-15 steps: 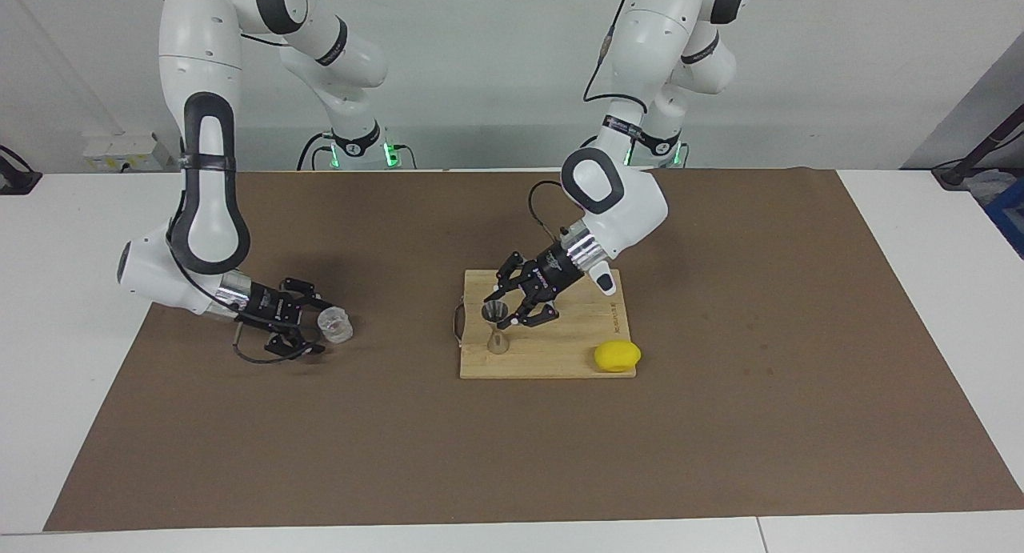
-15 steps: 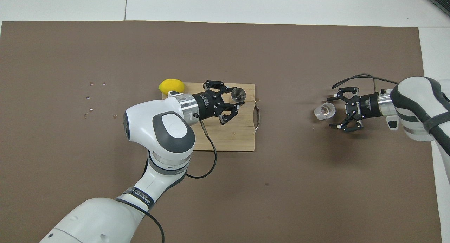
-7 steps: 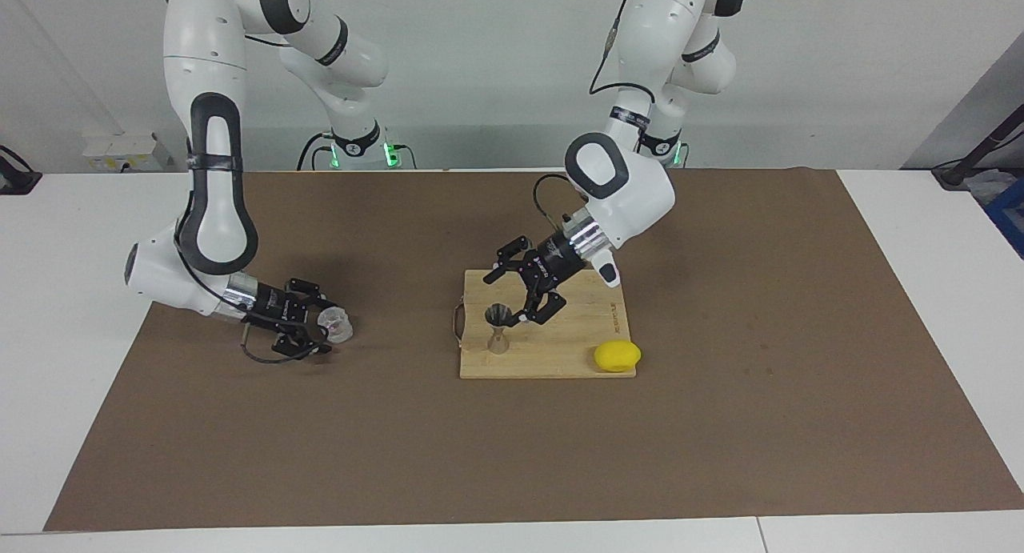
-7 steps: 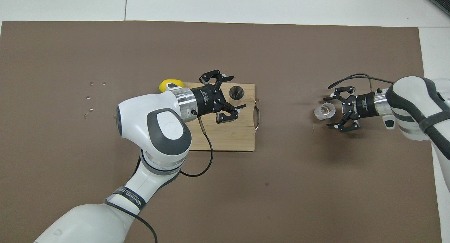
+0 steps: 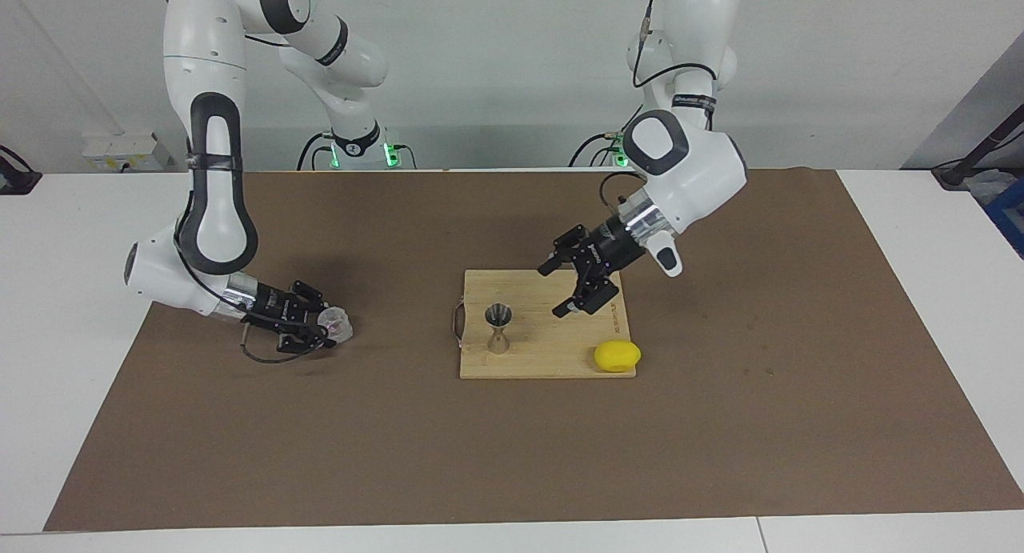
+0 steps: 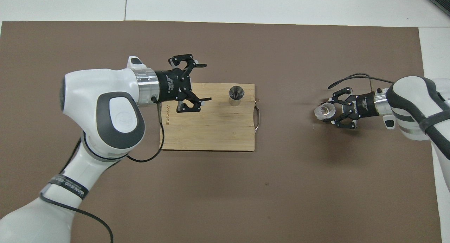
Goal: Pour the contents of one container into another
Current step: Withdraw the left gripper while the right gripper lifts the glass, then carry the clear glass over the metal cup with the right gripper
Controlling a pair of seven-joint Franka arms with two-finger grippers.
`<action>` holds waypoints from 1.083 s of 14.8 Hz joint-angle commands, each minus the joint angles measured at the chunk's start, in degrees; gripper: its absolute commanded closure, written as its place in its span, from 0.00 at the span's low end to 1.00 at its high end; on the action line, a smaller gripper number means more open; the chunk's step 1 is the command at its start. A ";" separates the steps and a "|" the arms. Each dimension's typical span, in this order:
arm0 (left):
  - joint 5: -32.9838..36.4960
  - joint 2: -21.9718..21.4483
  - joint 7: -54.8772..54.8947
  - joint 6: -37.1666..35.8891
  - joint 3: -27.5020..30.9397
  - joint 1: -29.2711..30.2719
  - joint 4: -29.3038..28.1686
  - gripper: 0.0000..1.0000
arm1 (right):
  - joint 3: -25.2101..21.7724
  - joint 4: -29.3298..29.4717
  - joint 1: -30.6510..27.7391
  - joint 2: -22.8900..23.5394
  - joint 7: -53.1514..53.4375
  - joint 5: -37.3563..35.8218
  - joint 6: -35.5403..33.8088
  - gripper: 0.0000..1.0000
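The clear ribbed cup stands on the brown mat toward the right arm's end of the table; it also shows in the overhead view. My right gripper lies low beside it, its fingers closed against the cup's sides. The metal jigger stands upright on the wooden board, near the board's handle end. My left gripper hangs open and empty above the board, apart from the jigger.
A yellow lemon lies on the board's corner toward the left arm's end, hidden under the left arm in the overhead view. The board has a metal handle. The brown mat covers most of the white table.
My left gripper has let go of the jigger, risen and drawn back toward the left arm's end. My right gripper's fingers have closed in on the cup.
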 commanded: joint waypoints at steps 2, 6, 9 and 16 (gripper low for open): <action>17.73 -3.46 -0.21 -5.99 -0.17 6.82 0.62 0.00 | 0.24 -0.09 -0.23 -1.19 -1.08 1.72 0.64 0.98; 37.76 -4.17 0.06 -6.97 0.35 11.13 3.35 0.00 | 0.33 0.88 -0.14 -2.07 1.99 1.72 0.90 1.00; 49.91 -5.05 0.58 -7.32 0.44 12.46 3.35 0.00 | 0.33 1.93 2.49 -3.30 6.82 1.55 1.60 1.00; 54.60 -6.36 28.65 -16.87 0.53 17.99 5.89 0.00 | 0.15 7.11 11.19 -3.74 23.69 0.49 5.82 1.00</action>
